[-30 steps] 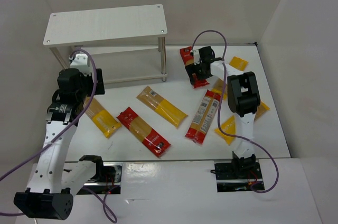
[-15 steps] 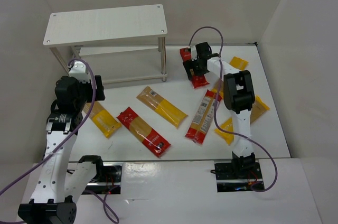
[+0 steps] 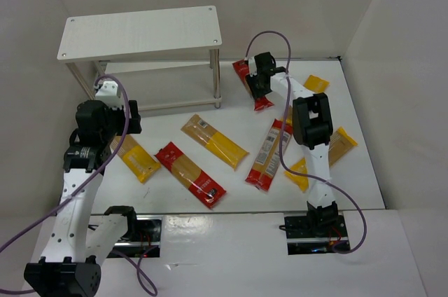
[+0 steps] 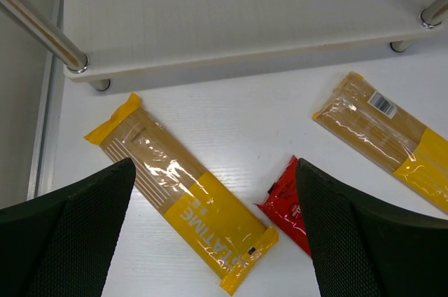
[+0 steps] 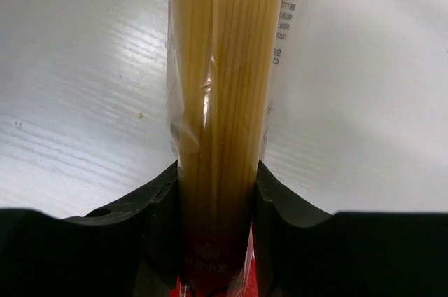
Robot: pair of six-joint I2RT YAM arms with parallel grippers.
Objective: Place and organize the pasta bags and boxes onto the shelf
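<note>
Top view: R gripper low over red pack, just right of shelf; the grip can't be read from there. R wrist view settles it: both fingers press the pack's sides, pale strands between.

L gripper is front-left of shelf. L wrist view only: jaws wide, nothing held, yellow pack beneath.
</note>
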